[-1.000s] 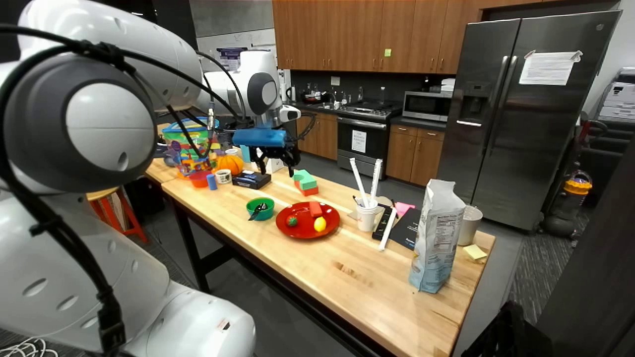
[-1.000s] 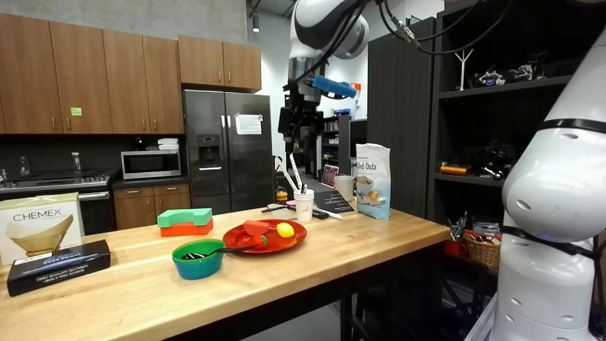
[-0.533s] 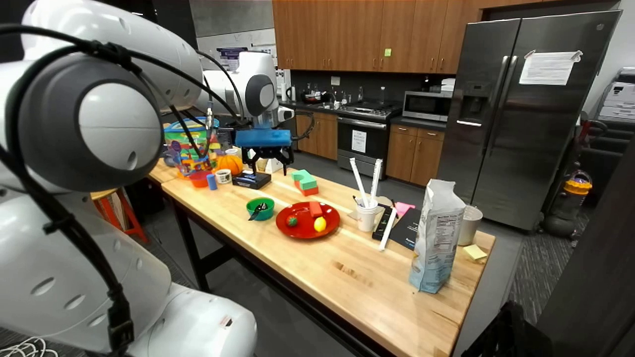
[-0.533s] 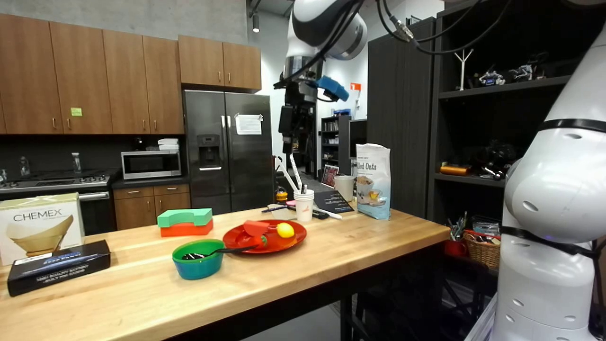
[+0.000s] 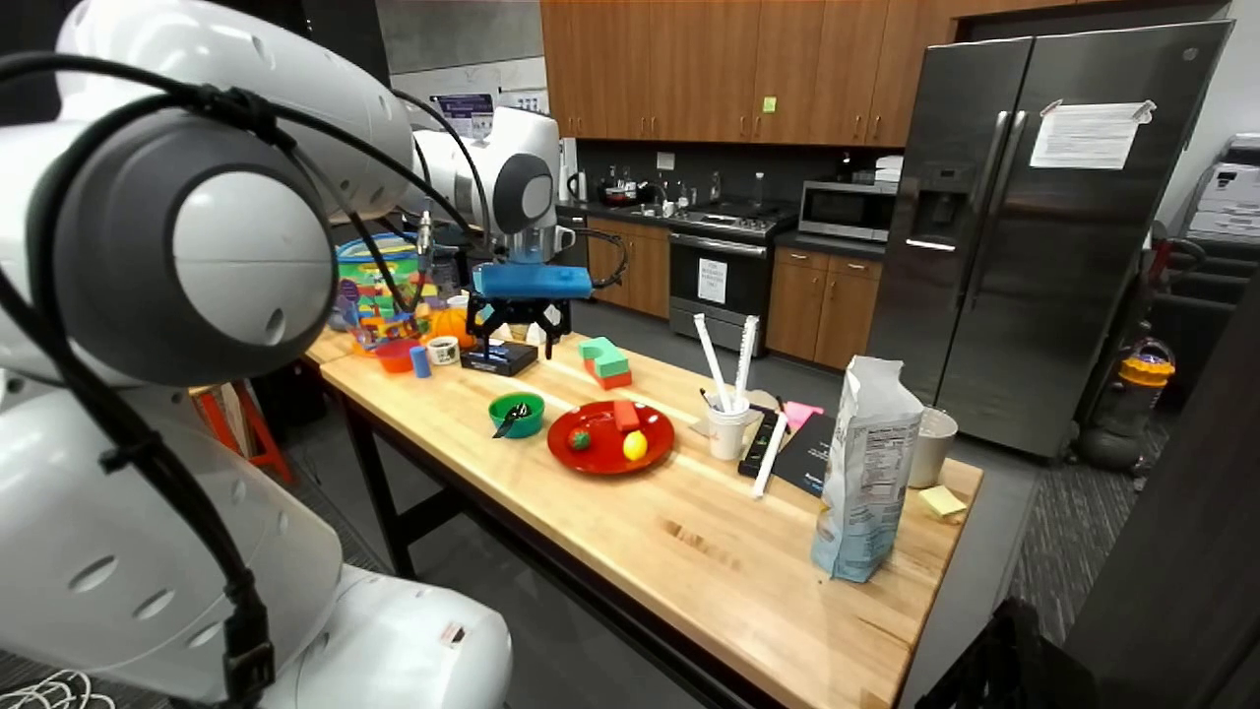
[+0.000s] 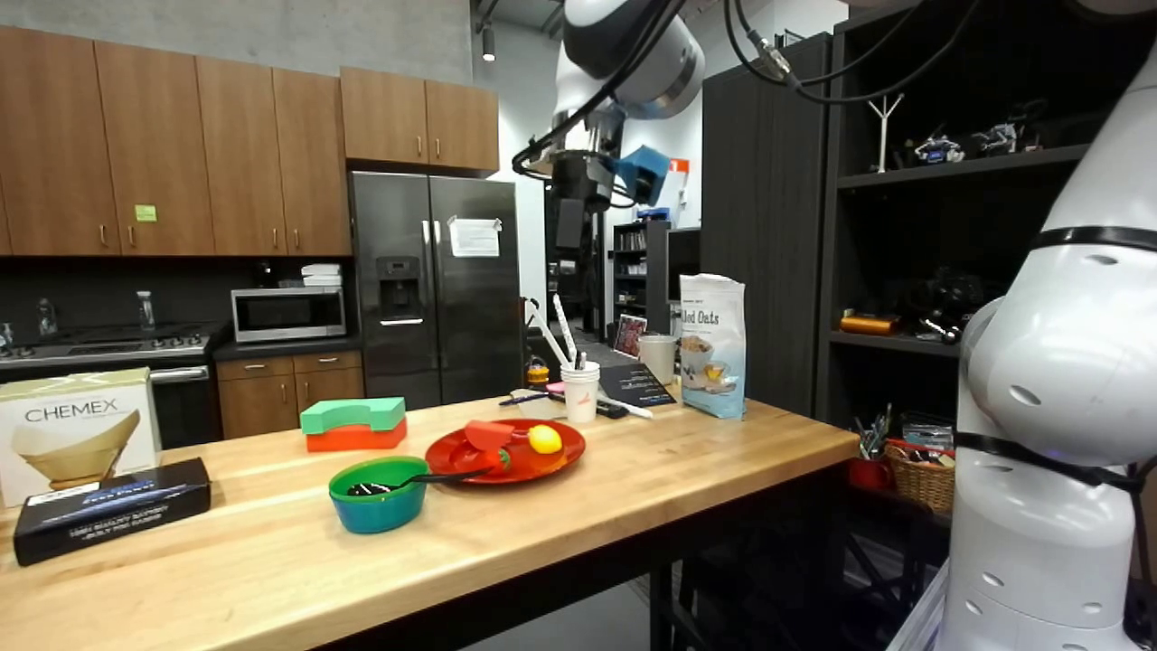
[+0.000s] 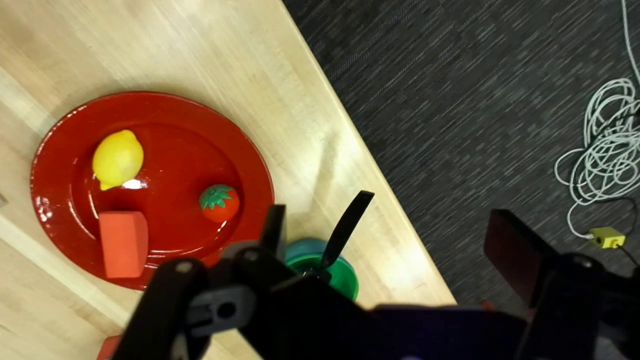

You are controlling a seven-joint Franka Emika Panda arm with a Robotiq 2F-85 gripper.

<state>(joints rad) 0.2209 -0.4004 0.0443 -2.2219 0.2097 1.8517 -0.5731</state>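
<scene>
Found claw (image 7: 386,222) spread, holding nothing. Noted black handle (image 7: 346,230) leaning toward one o'clock in wrist view — could snag it, tipping green bowl (image 7: 346,281), if lowered off-centre.

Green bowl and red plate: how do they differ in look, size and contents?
The green bowl is narrow and deep; the red plate is wide and shallow. The bowl holds a black utensil; the plate carries a lemon, a red fruit with a green top, and a red block. Both rest on the wooden table.
</scene>
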